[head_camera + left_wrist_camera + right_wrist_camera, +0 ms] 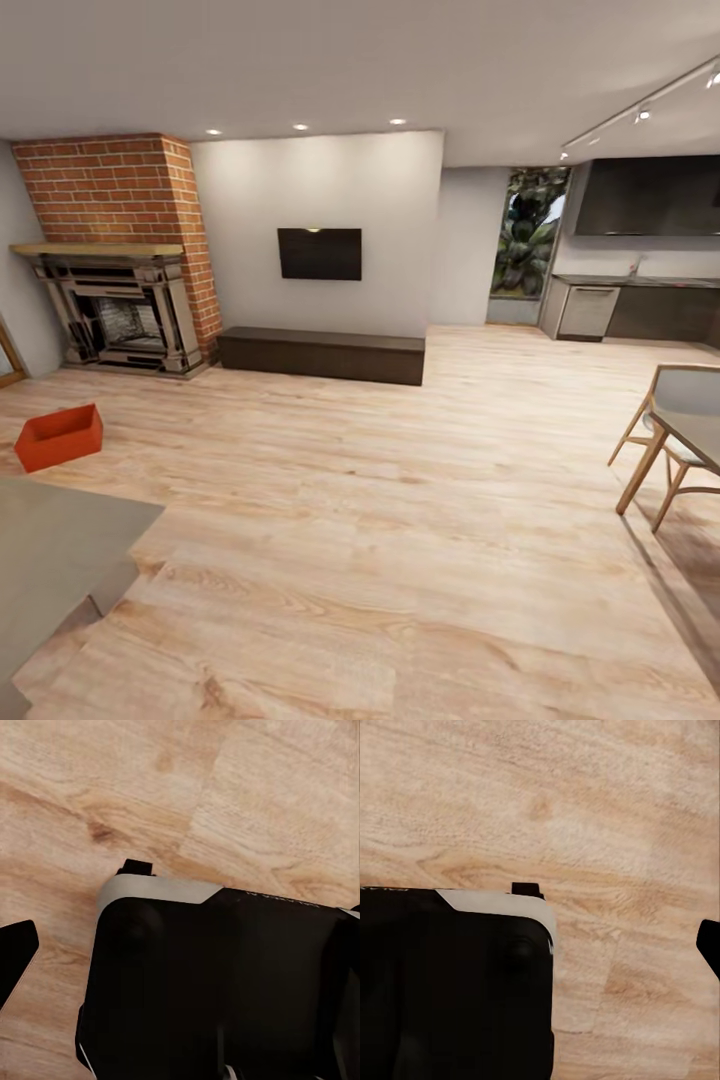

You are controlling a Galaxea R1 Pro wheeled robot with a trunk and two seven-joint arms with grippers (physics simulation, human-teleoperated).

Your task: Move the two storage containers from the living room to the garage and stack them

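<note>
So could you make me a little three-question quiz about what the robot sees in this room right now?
1. True or false: the orange-red storage container sits on the light wood floor near the brick fireplace.
2. Multiple choice: what hangs on the white wall above the long dark bench? A) a mirror B) a dark screen C) a clock
3. Fill in: at the head view's right edge stands a wooden ____ beside a table.

Key:
1. True.
2. B.
3. Chair.
</note>
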